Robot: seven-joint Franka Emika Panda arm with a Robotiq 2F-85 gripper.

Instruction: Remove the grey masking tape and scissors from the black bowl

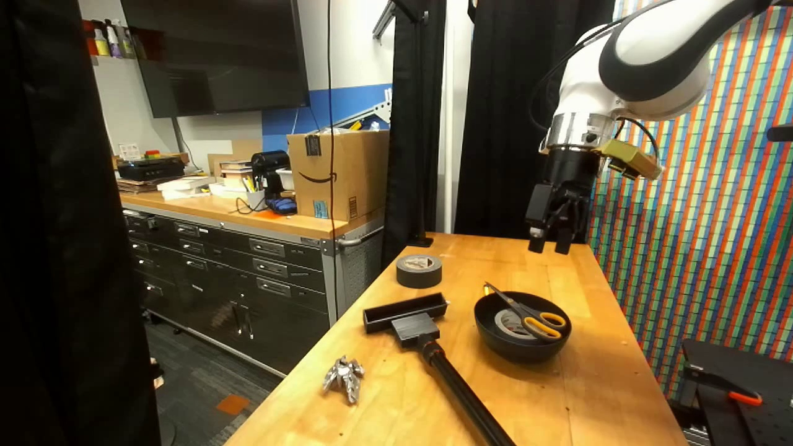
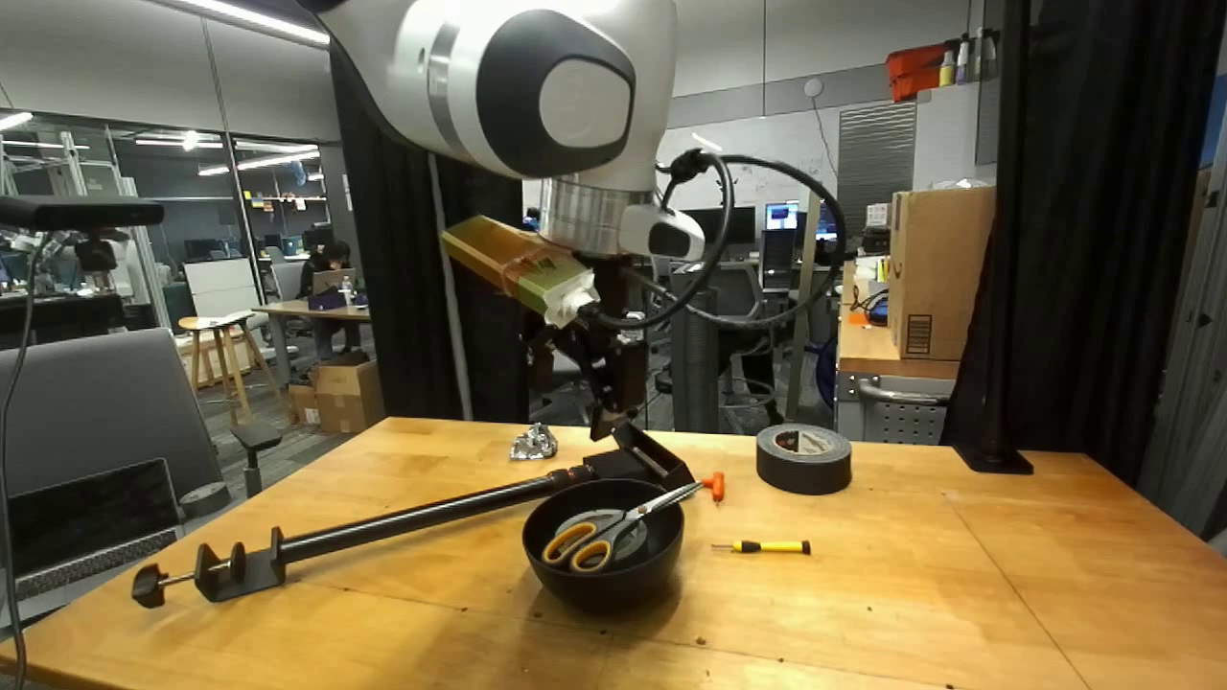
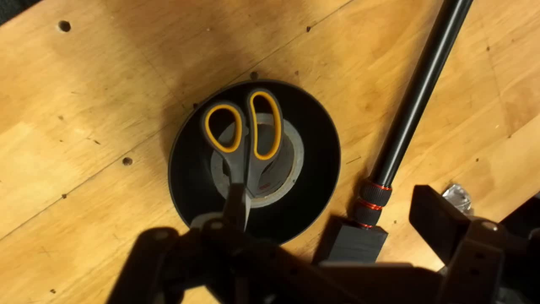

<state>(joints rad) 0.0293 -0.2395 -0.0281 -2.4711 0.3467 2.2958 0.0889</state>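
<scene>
The black bowl (image 1: 517, 352) stands upright on the wooden table in both exterior views (image 2: 609, 586) and in the wrist view (image 3: 318, 177). The grey masking tape (image 1: 507, 322) lies inside it, partly covered by the scissors (image 2: 623, 525). The tape shows as a pale ring in the wrist view (image 3: 298, 158). The scissors lie across it with yellow-orange handles inside the bowl (image 3: 253, 171) and blades reaching over the rim. My gripper (image 1: 550, 244) is open and empty, above the table and apart from the bowl. In the wrist view, its left finger (image 3: 329, 190) hides part of the blades.
A squat dark grey tape roll (image 1: 419, 277) stands beyond the bowl. A long black tool (image 1: 461, 387) lies beside the bowl. A silvery metal bunch (image 2: 534, 443) sits past the tool. A yellow screwdriver (image 2: 775, 547) and an orange-handled tool (image 2: 717, 485) lie near the bowl.
</scene>
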